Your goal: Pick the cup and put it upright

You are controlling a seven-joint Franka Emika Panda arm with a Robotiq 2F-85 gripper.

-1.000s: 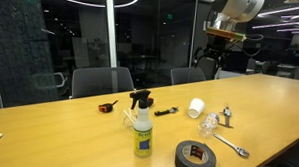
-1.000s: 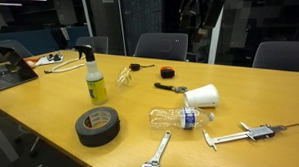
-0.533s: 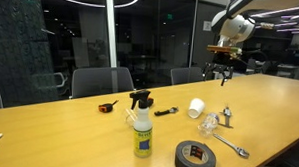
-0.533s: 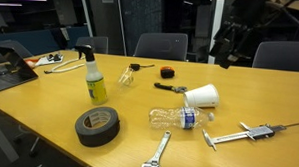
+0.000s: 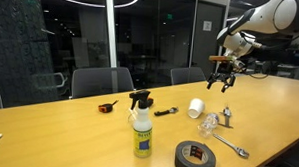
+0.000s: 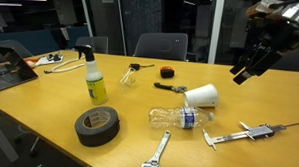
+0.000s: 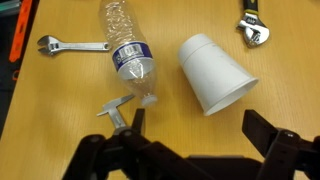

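The jaws have swung closer, wide open and empty, above the sideways cup point(image 7: 214, 73).

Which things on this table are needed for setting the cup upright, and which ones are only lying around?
Needed:
- the white cup, lying on its side
- the gripper, jaws open, not touching it

Only lying around:
- spray bottle
- black tape roll
- clear plastic bottle
- wrench
- caliper
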